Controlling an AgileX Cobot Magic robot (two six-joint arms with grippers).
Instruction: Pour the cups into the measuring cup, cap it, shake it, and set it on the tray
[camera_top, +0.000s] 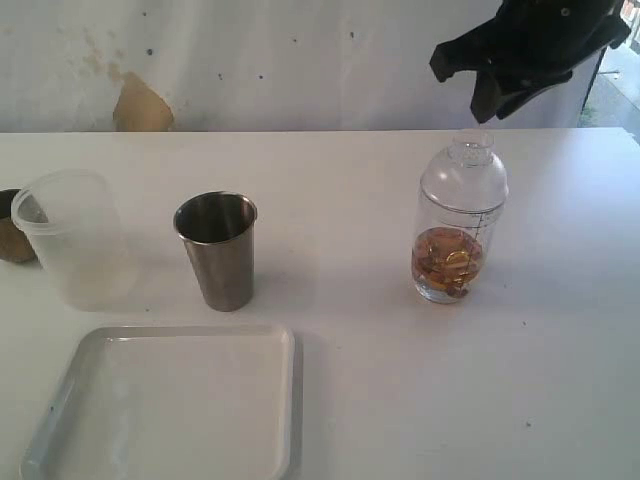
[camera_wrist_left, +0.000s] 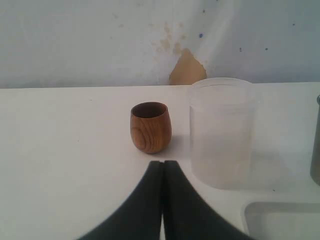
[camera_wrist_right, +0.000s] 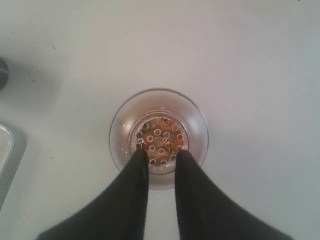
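The measuring cup (camera_top: 460, 225) is standing upright on the white bench (camera_top: 400, 400), on the right side of the exterior view. Its clear dome cap (camera_top: 466, 170) is sitting on top, and amber-brown contents are lying in its lower part. The right arm (camera_top: 530, 50) is hanging above and slightly behind it, close to the cap. In the right wrist view the right jaws are looking straight down onto the cap's cluster of small holes. Their two dark fingers (camera_wrist_right: 132, 195) are standing a narrow gap apart, with nothing gripped between them. The left jaws are pressing fully together, fingertips (camera_wrist_left: 152, 175) touching and holding nothing. They are pointing toward the wooden cup (camera_wrist_left: 150, 127), which is standing upright a little way off. Just beside that cup, the frosted plastic cup (camera_top: 72, 240) is standing upright and partly hiding it in the exterior view. The steel tumbler (camera_top: 217, 250) is standing upright between the frosted cup and the measuring cup, apart from both. The tray (camera_top: 282, 400) is lying flat at the front left of the bench, near the tumbler and the frosted cup but touching neither.
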